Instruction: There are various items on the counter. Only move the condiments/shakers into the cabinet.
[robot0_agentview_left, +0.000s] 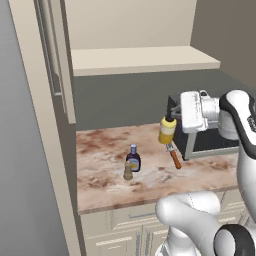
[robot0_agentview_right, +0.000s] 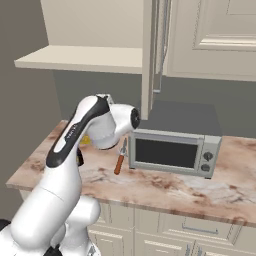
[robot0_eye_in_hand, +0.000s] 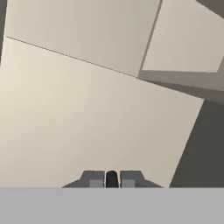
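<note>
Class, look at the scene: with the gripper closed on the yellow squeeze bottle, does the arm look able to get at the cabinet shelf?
Probably yes. The gripper holds the yellow squeeze bottle above the counter, and the cabinet shelf stands open above with nothing between.

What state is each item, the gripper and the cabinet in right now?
gripper: shut on the yellow squeeze bottle
yellow squeeze bottle: held, hanging above the counter
dark bottle: upright on counter
pepper shaker: upright on counter
orange-brown stick: lying flat on counter
cabinet: open
microwave: door closed
</note>
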